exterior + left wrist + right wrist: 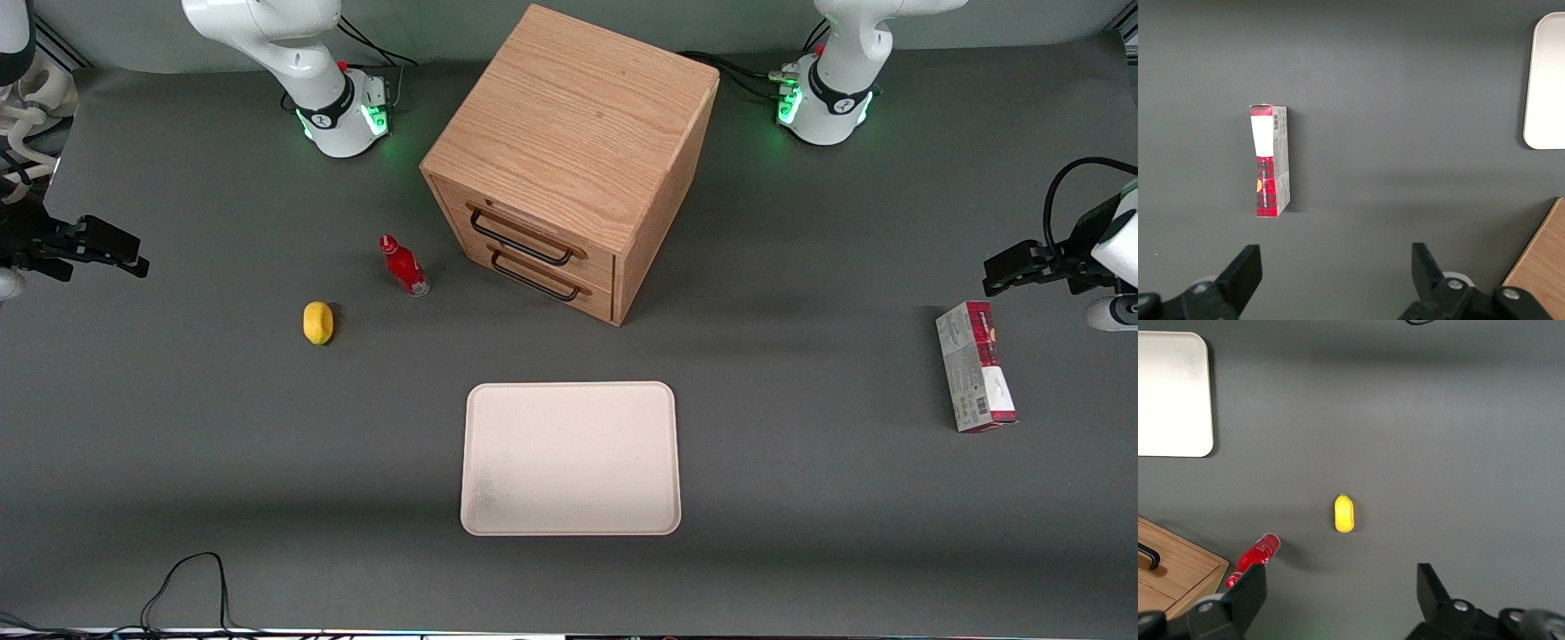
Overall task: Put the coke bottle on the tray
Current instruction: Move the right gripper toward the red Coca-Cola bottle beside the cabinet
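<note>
The coke bottle (404, 267), small, red, with a red cap and white lettering, stands upright on the grey table beside the wooden drawer cabinet (569, 133). It also shows in the right wrist view (1257, 555), partly hidden by one finger. The tray (569, 458), pale cream-pink and bare, lies nearer the front camera than the cabinet; a corner of it shows in the right wrist view (1171, 393). My gripper (124, 251) hangs above the working arm's end of the table, well apart from the bottle. In its own view the gripper (1341, 579) is open and empty.
A yellow lemon (317, 322) lies on the table close to the bottle, a little nearer the front camera, and shows in the right wrist view (1344, 513). A red-and-grey carton (975, 378) lies toward the parked arm's end. A black cable (191, 578) loops at the table's front edge.
</note>
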